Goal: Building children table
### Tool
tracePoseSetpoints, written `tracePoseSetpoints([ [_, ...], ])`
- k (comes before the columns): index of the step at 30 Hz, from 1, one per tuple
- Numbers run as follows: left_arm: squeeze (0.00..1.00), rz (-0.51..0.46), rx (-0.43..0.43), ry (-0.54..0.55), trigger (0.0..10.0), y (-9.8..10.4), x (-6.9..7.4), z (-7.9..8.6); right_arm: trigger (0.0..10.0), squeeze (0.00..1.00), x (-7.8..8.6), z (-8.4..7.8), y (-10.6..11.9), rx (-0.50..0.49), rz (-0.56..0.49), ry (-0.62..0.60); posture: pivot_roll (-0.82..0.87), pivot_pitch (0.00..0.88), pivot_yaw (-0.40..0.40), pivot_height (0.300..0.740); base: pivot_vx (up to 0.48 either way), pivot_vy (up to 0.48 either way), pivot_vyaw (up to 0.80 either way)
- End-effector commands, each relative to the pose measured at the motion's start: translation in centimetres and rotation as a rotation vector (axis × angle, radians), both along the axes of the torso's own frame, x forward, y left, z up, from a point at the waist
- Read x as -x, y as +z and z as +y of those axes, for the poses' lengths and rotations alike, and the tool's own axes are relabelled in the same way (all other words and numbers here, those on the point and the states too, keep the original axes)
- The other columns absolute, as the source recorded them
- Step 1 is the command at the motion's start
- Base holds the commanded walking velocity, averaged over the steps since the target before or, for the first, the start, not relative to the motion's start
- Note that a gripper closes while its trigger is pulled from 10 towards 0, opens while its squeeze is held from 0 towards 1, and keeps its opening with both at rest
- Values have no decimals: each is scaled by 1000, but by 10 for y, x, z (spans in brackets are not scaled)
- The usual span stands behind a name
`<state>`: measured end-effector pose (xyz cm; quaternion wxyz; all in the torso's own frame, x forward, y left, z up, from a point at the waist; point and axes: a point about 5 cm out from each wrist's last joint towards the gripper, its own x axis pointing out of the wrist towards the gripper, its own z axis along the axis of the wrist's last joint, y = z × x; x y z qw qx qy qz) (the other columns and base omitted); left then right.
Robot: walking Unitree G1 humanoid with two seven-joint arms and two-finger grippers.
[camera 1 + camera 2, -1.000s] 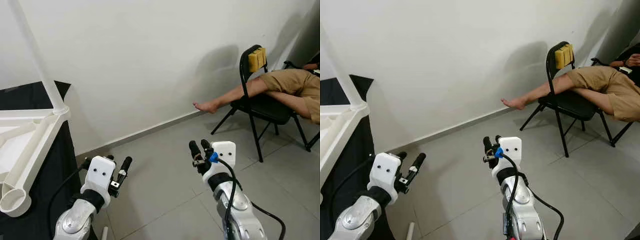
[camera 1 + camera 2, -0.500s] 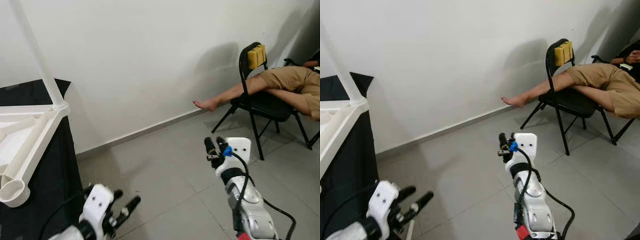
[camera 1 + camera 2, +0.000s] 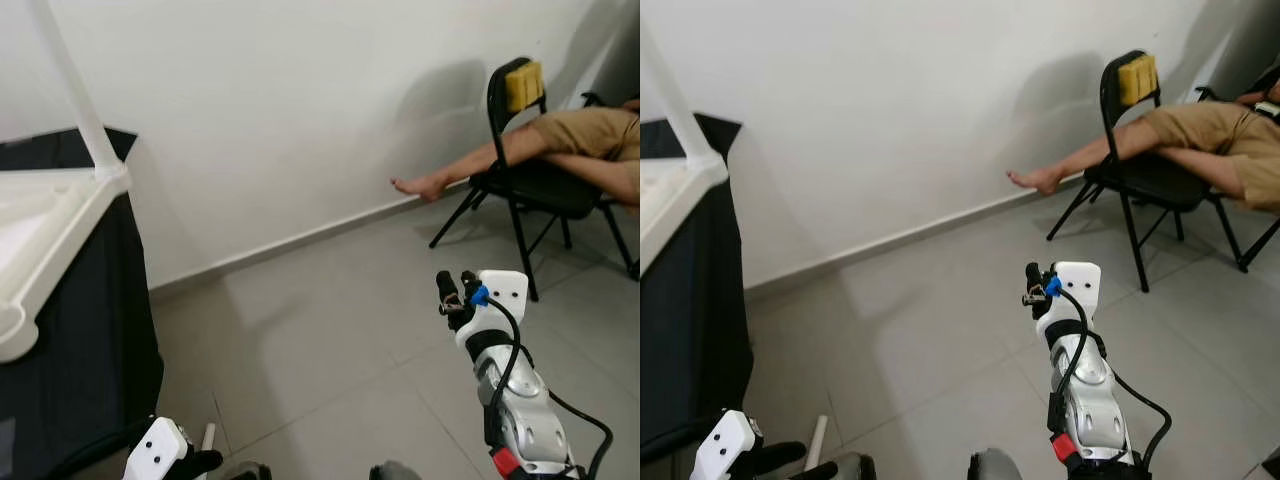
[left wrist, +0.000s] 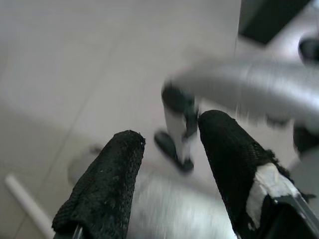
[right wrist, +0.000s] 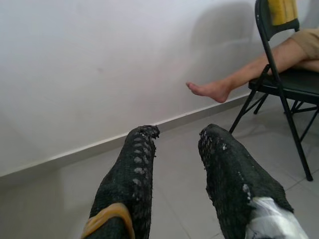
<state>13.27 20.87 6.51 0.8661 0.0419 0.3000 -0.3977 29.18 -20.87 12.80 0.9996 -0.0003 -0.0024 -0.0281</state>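
Observation:
The white children's table (image 3: 60,225) lies upside down on a black-draped stand at the left. One white leg (image 3: 72,85) stands up from its corner. A loose white tube (image 3: 815,441) lies on the grey floor by the stand's foot. My left gripper (image 4: 169,132) hangs low near that floor, open and empty, with its white wrist block (image 3: 155,455) at the bottom edge. My right gripper (image 3: 453,289) is held out over the floor to the right. In its wrist view its fingers (image 5: 134,169) stand apart with nothing between them.
A person sits on a black folding chair (image 3: 535,185) at the far right, with bare legs stretched out and a foot (image 3: 418,185) near the white wall. The stand's black drape (image 3: 80,350) reaches the floor. Grey tile floor lies ahead.
My left arm has dropped from chest height down toward the floor, still open. The right arm has shifted a little right and lower. The view has also shifted slightly.

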Motion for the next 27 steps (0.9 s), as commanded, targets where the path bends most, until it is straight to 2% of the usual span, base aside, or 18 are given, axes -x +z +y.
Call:
tracePoseSetpoints([
  [1, 0, 39, -22, -5, 10000, -5, 5, 4, 10000, 0, -1, -4, 0, 0, -4, -12, 85, 68, -3, 605, 0, 0, 0],
  [3, 0, 98, -77, -26, 10000, -11, 14, 16, 10000, 0, -2, -9, 0, 14, -5, -23, 84, 77, -1, 595, 0, 0, 0],
  [6, 0, 120, -95, -30, 10000, -13, 17, 19, 10000, 0, -2, -11, 0, 19, -4, -27, 84, 77, -1, 590, 0, 0, 0],
  [7, 0, 128, -209, -34, 10000, -24, 21, 30, 10000, 0, -1, -13, -2, 29, 0, -31, 87, 90, 2, 580, 0, 0, 0],
  [8, 0, 128, -209, -34, 10000, -24, 21, 30, 10000, 0, -1, -13, -2, 29, 0, -31, 87, 90, 2, 580, 0, 0, 0],
  [10, 0, 110, -292, -14, 10000, -31, 20, 37, 10000, 0, 0, -15, -3, 38, 4, -34, 87, 95, 0, 570, 0, 0, 0],
  [13, 0, 100, -329, -6, 10000, -36, 19, 39, 10000, 0, 1, -16, -4, 46, 8, -36, 88, 98, 4, 565, 0, 0, 0],
  [14, 0, 88, -364, 17, 10000, -40, 18, 41, 10000, 0, 1, -17, -6, 55, 14, -38, 88, 103, 3, 560, 0, 0, 0],
  [17, 0, 76, -388, 67, 10000, -46, 17, 44, 10000, 0, 2, -20, -9, 64, 25, -40, 89, 113, 4, 550, 0, 0, 0],
  [20, 0, 37, -447, 144, 10000, -54, 15, 50, 10000, 0, 4, -25, -15, 86, 52, -39, 89, 128, 6, 535, 0, 0, 0],
  [27, 0, -20, -512, 244, 10000, -62, 13, 55, 10000, 0, 9, -31, -24, 102, 84, -36, 81, 146, 5, 520, 0, 0, 0],
])
